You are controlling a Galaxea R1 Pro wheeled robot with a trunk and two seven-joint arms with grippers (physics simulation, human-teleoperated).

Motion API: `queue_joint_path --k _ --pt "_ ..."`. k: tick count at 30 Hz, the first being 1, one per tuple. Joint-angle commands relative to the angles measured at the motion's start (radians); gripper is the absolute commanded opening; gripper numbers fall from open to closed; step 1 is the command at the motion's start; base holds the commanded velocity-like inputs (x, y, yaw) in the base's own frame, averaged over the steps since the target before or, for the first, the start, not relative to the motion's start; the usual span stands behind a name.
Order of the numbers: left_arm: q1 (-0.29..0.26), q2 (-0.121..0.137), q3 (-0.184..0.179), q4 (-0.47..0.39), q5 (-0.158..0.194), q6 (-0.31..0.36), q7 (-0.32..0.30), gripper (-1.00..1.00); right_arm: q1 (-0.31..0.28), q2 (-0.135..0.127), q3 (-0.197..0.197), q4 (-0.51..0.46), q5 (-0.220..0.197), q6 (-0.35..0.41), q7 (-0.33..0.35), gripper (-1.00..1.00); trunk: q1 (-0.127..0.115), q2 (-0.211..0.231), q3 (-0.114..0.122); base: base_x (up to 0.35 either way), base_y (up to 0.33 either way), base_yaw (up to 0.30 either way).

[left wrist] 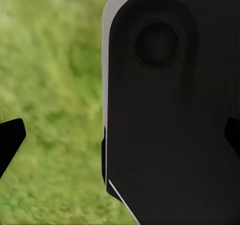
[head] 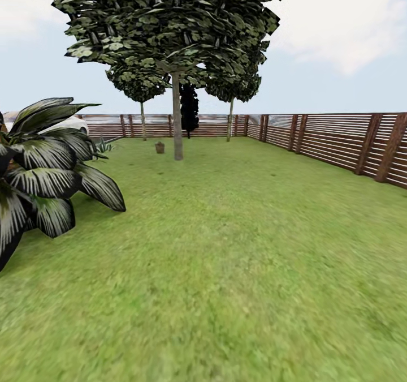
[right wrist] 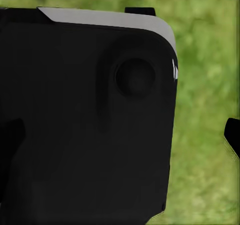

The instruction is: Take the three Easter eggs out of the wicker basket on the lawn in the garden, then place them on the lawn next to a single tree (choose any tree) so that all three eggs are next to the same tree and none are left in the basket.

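Far across the lawn (head: pixel 237 257), the small brown wicker basket (head: pixel 160 147) stands on the grass just left of the tree (head: pixel 177 116), whose trunk is thick and pale under a broad leafy crown. At this distance the Easter eggs are too small to make out. In the left wrist view, my left gripper (left wrist: pixel 121 142) is open, its dark fingertips (left wrist: pixel 11 144) far apart over grass, with a dark panel of my own body between them. The right wrist view shows my right gripper (right wrist: pixel 121 135) open in the same way, with one fingertip (right wrist: pixel 232 137) at the picture's edge.
A large dark-leaved plant (head: pixel 39 184) stands close on the left. A brown slatted fence (head: pixel 339 144) runs along the right side and the far end. Two thin-trunked trees (head: pixel 142 119) (head: pixel 230 116) and a dark conifer (head: pixel 189 110) stand near the back fence.
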Motion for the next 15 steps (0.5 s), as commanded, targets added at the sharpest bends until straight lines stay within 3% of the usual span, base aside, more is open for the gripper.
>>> queue_joint_path --k 1,4,10,15 --pt "0.000 0.000 0.000 0.000 0.002 0.000 0.000 1.00 -0.001 0.000 0.001 0.002 0.000 0.000 0.001 1.00 0.001 0.000 -0.001 0.334 0.000 0.000" --pt "0.000 0.000 0.000 0.000 0.002 0.000 0.000 1.00 -0.001 0.000 0.001 0.002 0.000 0.000 0.001 1.00 0.001 0.000 -0.001 0.334 0.000 0.062" --pt "0.000 0.000 0.000 0.000 0.002 0.000 0.000 1.00 -0.001 0.000 0.000 0.002 0.000 0.000 0.001 1.00 0.001 0.000 -0.001 0.334 0.000 0.200" --pt "0.000 0.000 0.000 0.000 0.002 0.000 0.000 1.00 -0.001 0.000 0.001 0.002 0.000 0.000 0.001 1.00 0.001 0.000 -0.001 0.334 0.000 0.049"
